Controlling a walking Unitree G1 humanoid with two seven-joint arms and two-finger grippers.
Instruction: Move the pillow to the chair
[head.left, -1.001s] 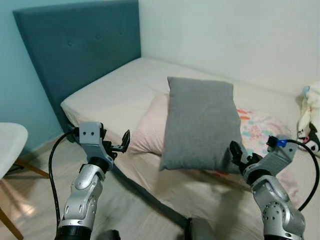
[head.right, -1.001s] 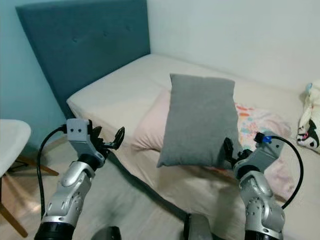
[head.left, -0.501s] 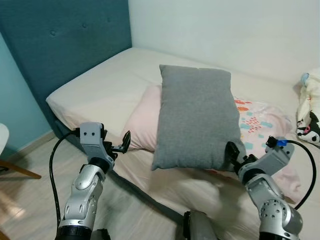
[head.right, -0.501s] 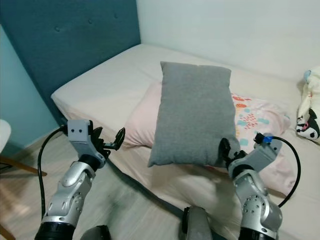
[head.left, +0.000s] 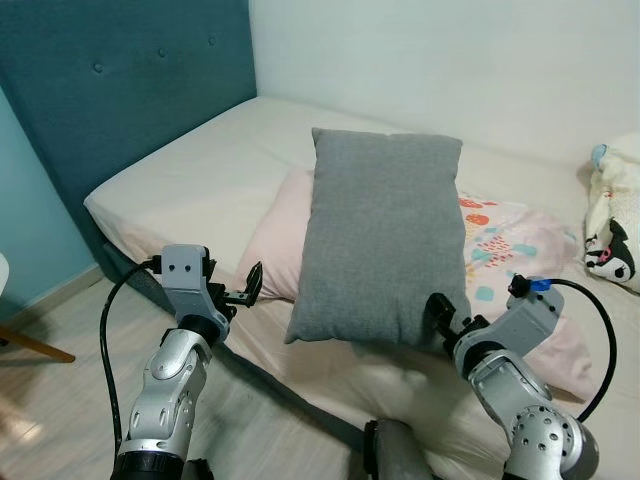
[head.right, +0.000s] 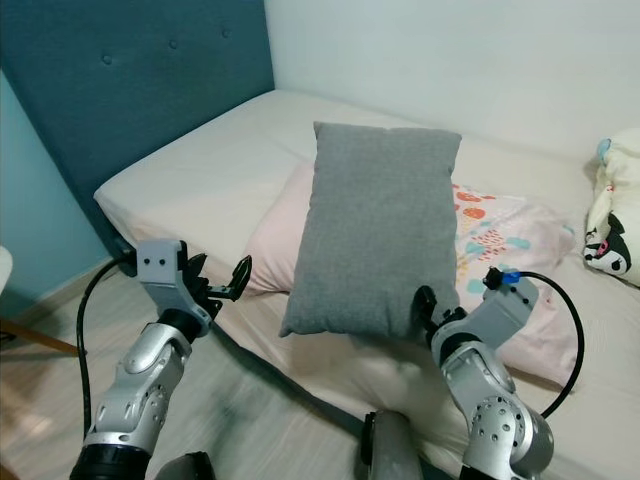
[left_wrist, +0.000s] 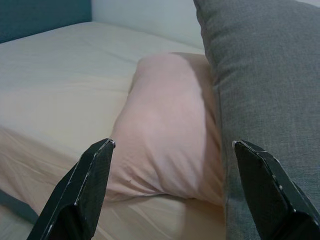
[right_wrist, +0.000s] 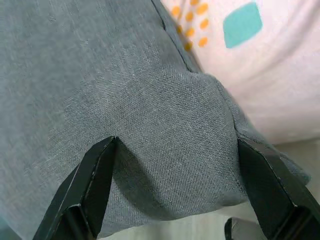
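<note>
A grey pillow (head.left: 385, 235) lies on the bed (head.left: 200, 170), resting over a pink pillow (head.left: 275, 240). My right gripper (head.left: 446, 322) is open at the grey pillow's near right corner; in the right wrist view that corner (right_wrist: 165, 100) bulges between the two fingers (right_wrist: 92, 185). My left gripper (head.left: 244, 288) is open and hovers off the bed's near edge, left of both pillows, facing the pink pillow (left_wrist: 165, 130). At the far left, a sliver of the white chair seat (head.right: 4, 268) and a wooden leg (head.left: 35, 346) show.
A teal headboard (head.left: 120, 90) stands at the back left and a white wall behind the bed. A plush toy (head.left: 612, 215) sits at the right on the plain cream sheet. Wooden floor (head.left: 70, 400) lies between bed and chair.
The camera has turned right and closed in on the bed, so the chair has slid almost out at the left. My right gripper has moved down around the grey pillow's corner.
</note>
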